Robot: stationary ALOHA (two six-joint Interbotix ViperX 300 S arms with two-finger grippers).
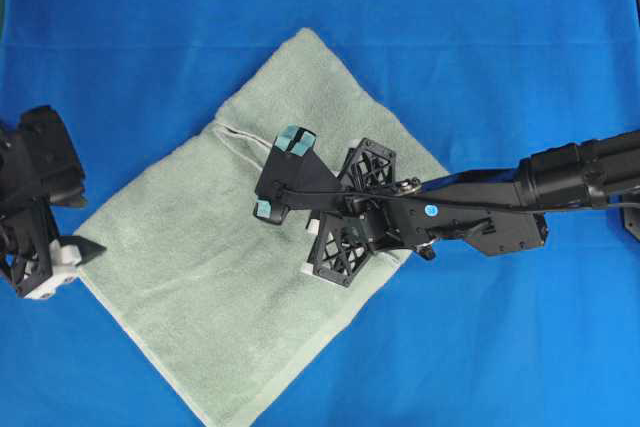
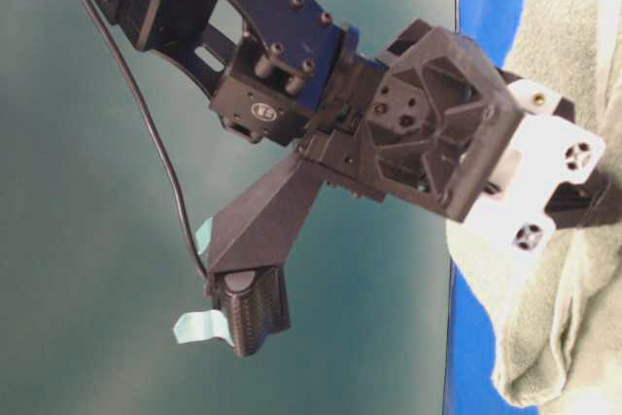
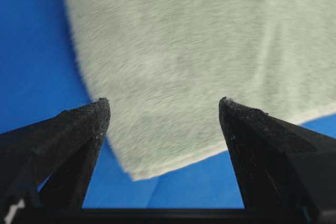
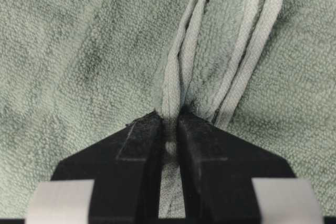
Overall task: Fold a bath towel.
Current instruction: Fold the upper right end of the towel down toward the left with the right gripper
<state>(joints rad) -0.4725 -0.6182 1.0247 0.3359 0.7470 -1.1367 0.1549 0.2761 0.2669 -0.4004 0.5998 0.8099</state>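
The bath towel (image 1: 200, 277) lies folded on the blue cloth, a pale sage-green rectangle set diagonally. My right gripper (image 1: 280, 175) reaches across to its middle. In the right wrist view that gripper (image 4: 169, 116) is shut on a narrow hemmed edge (image 4: 176, 72) of the towel, with more hem strips running away beside it. My left gripper (image 1: 80, 222) stands at the towel's left corner. In the left wrist view it (image 3: 164, 111) is open, and the towel corner (image 3: 152, 166) lies flat between and ahead of its fingers, untouched.
The bright blue cloth (image 1: 500, 67) covers the whole table around the towel. In the table-level view a black gripper body (image 2: 428, 123) fills the frame close to the lens, with towel (image 2: 573, 337) at the right edge.
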